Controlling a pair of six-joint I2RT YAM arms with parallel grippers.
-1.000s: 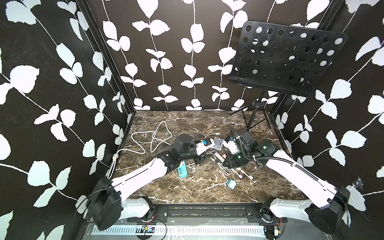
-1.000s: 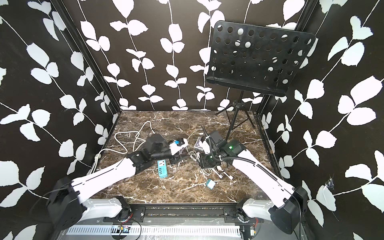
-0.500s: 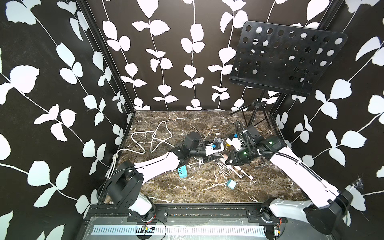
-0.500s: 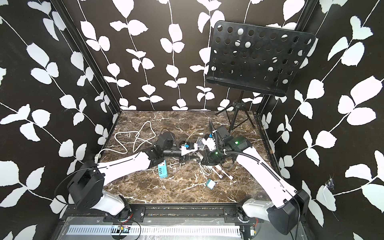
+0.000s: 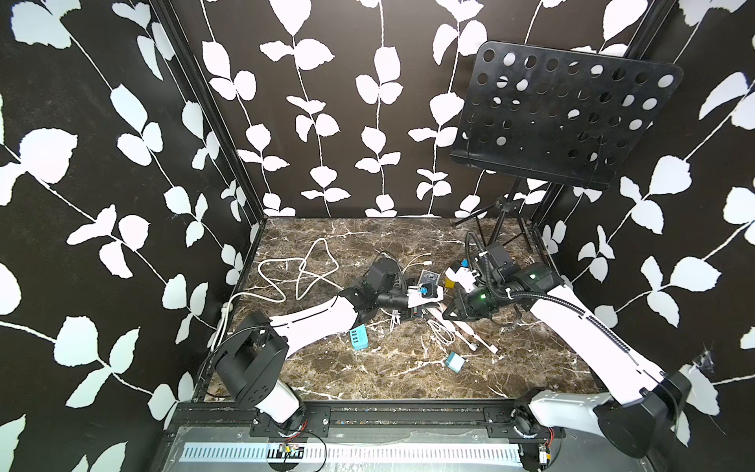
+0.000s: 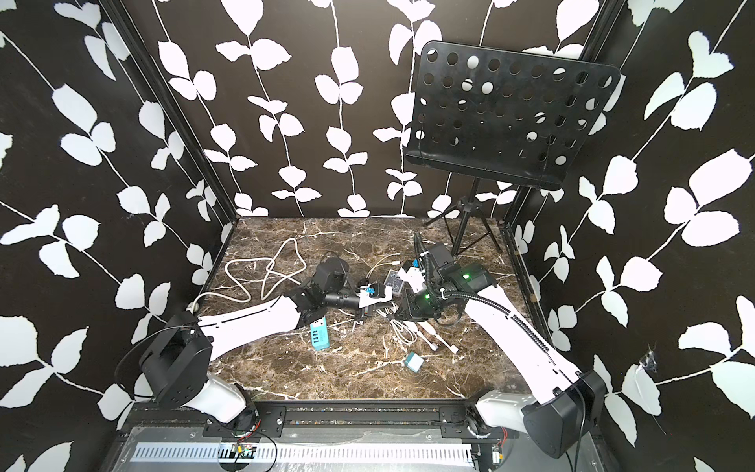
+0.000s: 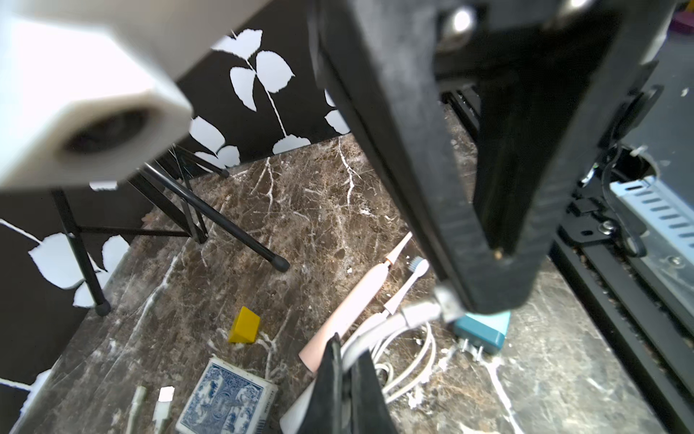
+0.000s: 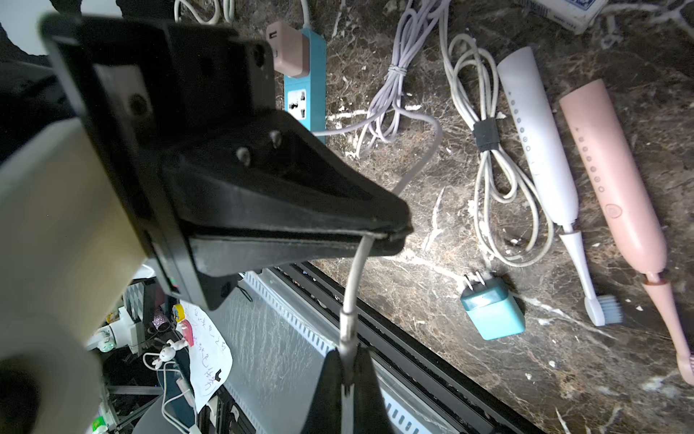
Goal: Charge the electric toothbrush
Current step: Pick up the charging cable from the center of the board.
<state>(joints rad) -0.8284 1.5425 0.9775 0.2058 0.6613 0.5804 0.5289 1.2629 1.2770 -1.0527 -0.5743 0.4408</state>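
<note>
Both grippers are clamping the same pale cable [image 8: 356,270] and holding it up off the bench [image 5: 367,380]. The left gripper [image 7: 347,379] is closed and pinching the cord just behind the connector. The right gripper [image 8: 347,375] is closed and gripping the cable plug [image 8: 347,325] at its metal end. The tips are sitting near each other over the middle of the bench, with a short run of cord spanning between them. The rest of the cable is trailing down near a lavender bundle [image 8: 390,75].

The white electric toothbrush [image 8: 537,150] and the pink electric toothbrush [image 8: 616,180] are lying flat side by side on the marble, heads pointing the same way. Neither gripper is touching either of them. I can't tell which one is the target.

A tied white cable coil [image 8: 488,150] is lying just beside the white brush. A teal adapter [image 8: 492,308] is sitting near the brush heads. A teal power strip [image 8: 304,86] is lying further off, carrying a pink adapter [image 8: 289,52] at one end. A card deck [image 7: 229,398] and a yellow block [image 7: 245,330] are resting near each other on the bench. A black music stand [image 5: 564,118] is standing in the back corner.
</note>
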